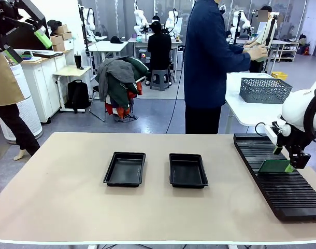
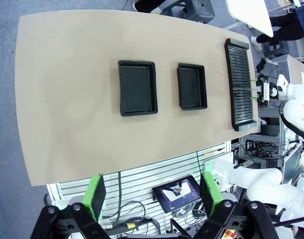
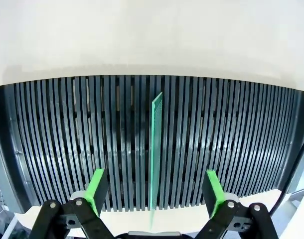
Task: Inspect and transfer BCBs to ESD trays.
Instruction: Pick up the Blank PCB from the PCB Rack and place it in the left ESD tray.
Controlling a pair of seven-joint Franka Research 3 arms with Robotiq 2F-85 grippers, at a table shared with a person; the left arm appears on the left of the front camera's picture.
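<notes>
One BCB (image 3: 156,129) stands upright on its long edge in a slot of the ribbed black rack (image 3: 67,139), straight ahead of the right claw (image 3: 154,179) and centred in the gap between its two fingers. Seen along those fingers it is a thin bright-green blade with fine striping near its far end. From the front it shows as a flat, darker green rectangle (image 1: 272,166) just beside the claw's lower pad. The right claw's jaws are spread wide, one green pad on each side of the board and neither touching it, so nothing is gripped. The rack lies under this claw along the table's (image 1: 54,176) right edge. The two ESD trays (image 1: 124,184) (image 1: 189,185), shallow black rectangles with raised rims, sit side by side well off to that claw's left, near the table's middle. The left claw (image 2: 153,191) hangs high above the table, jaws wide apart and holding nothing, with both trays far ahead of its fingertips.
</notes>
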